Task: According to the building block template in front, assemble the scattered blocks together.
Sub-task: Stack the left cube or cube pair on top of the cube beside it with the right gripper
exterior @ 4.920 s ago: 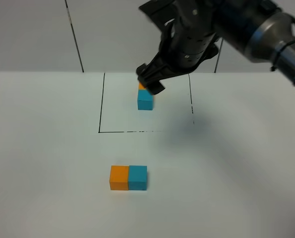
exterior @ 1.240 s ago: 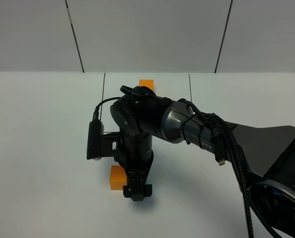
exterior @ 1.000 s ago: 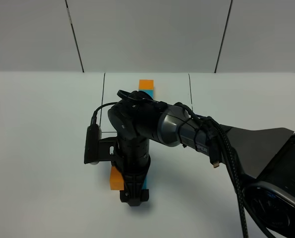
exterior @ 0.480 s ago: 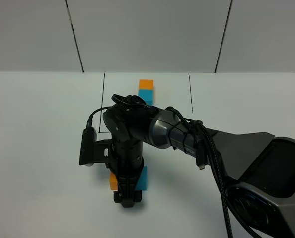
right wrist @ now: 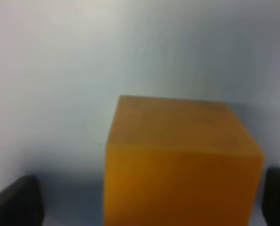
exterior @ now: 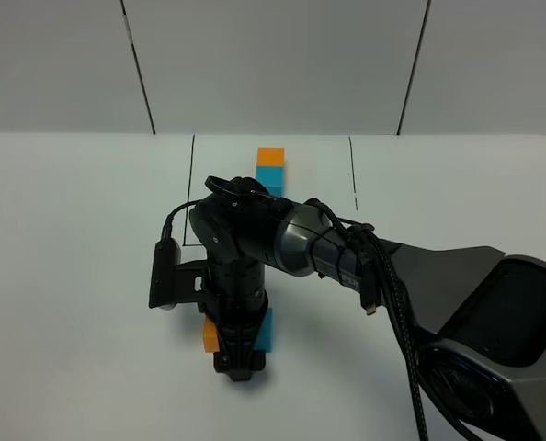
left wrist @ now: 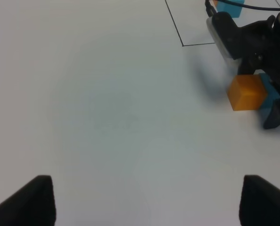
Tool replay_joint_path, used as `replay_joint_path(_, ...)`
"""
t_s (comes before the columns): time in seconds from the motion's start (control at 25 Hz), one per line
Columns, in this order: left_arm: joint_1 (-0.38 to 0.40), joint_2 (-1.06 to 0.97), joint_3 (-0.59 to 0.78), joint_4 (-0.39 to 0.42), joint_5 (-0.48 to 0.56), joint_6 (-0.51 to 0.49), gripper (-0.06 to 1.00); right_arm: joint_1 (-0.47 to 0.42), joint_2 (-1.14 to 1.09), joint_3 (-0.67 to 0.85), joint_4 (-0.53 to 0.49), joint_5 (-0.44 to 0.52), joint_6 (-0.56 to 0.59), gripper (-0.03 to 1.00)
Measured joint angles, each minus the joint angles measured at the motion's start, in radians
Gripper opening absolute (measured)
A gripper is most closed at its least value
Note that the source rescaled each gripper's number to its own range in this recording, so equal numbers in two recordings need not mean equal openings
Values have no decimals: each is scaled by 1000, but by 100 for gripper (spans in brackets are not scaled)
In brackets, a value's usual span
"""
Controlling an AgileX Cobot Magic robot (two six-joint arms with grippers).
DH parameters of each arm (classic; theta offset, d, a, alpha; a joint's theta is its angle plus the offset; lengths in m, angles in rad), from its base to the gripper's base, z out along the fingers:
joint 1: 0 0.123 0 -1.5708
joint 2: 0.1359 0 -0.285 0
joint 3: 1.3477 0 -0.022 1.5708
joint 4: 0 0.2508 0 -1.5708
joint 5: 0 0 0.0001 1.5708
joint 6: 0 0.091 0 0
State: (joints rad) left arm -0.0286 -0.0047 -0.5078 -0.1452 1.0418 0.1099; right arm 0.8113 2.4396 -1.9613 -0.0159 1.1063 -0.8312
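Note:
The building block template (exterior: 270,167), an orange cube joined to a cyan one, sits at the back inside the black outline (exterior: 189,193). Near the front, the scattered orange block (exterior: 209,336) and cyan block (exterior: 265,329) lie side by side. My right gripper (exterior: 236,362) reaches across and points down over their joint. In the right wrist view the orange block (right wrist: 182,160) fills the space between the two fingertips (right wrist: 12,200), with a gap on one side; the jaws stand open around it. My left gripper (left wrist: 144,207) hovers open over bare table, well away from the orange block (left wrist: 246,92).
The right arm (exterior: 346,253) stretches from the lower right across the middle of the white table (exterior: 80,276). A grey panelled wall (exterior: 273,64) stands behind.
The right gripper has shifted a little to the left over the front pair, uncovering more of the cyan block. Both blocks stay put. The left gripper has not moved.

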Motion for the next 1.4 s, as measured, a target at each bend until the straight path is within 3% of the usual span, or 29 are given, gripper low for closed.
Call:
replay_joint_path(0.08,0,0,0,0,0,0,68,0,0,0,-3,0,0,60)
replay_joint_path(0.28,0,0,0,0,0,0,68,0,0,0,-4,-8,11,5)
replay_joint_path(0.32,0,0,0,0,0,0,68,0,0,0,-4,-10,17,1)
replay_joint_path(0.6,0,0,0,0,0,0,68,0,5,-17,-3,-8,95,1)
replay_joint_path(0.76,0,0,0,0,0,0,68,0,15,-84,6,61,211,1)
replay_joint_path(1.16,0,0,0,0,0,0,68,0,-53,-251,2,103,790,1)
replay_joint_path(1.4,0,0,0,0,0,0,68,0,-55,-251,-27,108,1024,1)
